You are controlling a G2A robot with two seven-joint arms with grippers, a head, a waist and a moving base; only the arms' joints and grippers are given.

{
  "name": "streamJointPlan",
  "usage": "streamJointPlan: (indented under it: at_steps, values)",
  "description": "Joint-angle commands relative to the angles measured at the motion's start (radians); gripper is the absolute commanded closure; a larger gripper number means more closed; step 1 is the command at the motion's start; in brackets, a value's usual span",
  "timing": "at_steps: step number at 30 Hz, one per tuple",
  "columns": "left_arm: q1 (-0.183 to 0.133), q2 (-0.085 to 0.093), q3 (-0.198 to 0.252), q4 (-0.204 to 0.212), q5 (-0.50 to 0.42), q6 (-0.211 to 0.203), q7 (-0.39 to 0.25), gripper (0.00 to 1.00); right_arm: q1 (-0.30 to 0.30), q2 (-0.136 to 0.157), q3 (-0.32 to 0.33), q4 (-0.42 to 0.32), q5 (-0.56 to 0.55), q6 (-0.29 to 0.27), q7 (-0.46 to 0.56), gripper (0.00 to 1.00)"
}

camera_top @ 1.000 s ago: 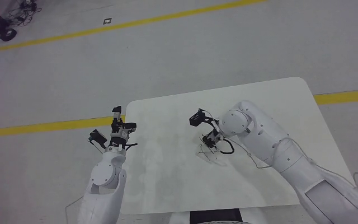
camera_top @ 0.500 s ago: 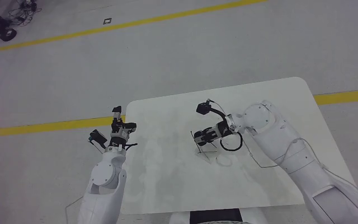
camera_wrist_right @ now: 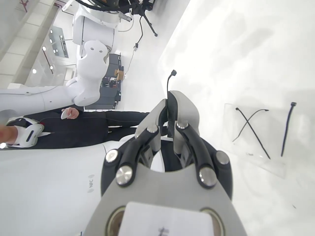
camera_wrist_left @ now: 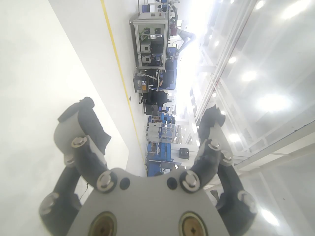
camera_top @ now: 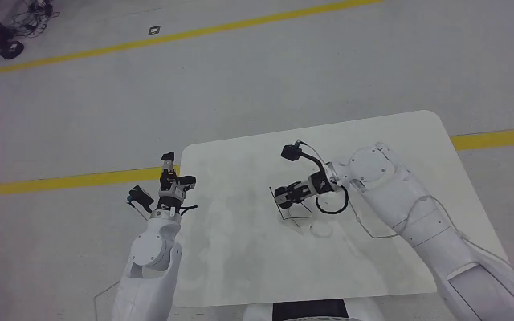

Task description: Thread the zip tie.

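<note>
Right jaws tight on zip tie [camera_wrist_right: 168, 87], apparently farther left.

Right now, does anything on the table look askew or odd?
Only minor: two spare zip ties lie crossed in an X on the clear sheet, a third tie straight beside them. The right claw holds one zip tie.

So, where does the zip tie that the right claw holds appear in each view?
Top view: the zip tie sticks out of the right claw, above the middle of the white table.
Right wrist view: it is pinched between the claw's fingers, with its head end poking out beyond them.
Left wrist view: this camera faces along the table's edge towards the room instead.
Shared landmark: the white table.
</note>
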Motion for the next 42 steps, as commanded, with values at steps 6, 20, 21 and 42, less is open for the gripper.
streamJointPlan:
  at_steps: [6, 20, 21, 42]
  values:
    - [0.000, 0.000, 0.000, 0.000, 0.000, 0.000, 0.000, 0.00, 0.013, -0.013, -0.007, 0.073, 0.242, 0.066, -0.049, 1.00]
    - [0.000, 0.000, 0.000, 0.000, 0.000, 0.000, 0.000, 0.00, 0.075, -0.039, -0.060, 0.176, 0.352, 0.099, -0.095, 1.00]
    - [0.000, 0.000, 0.000, 0.000, 0.000, 0.000, 0.000, 0.00, 0.075, -0.039, -0.060, 0.176, 0.352, 0.099, -0.095, 1.00]
    - [-0.003, 0.000, 0.002, 0.001, 0.003, -0.004, -0.011, 0.00, 0.075, -0.039, -0.060, 0.176, 0.352, 0.099, -0.095, 1.00]
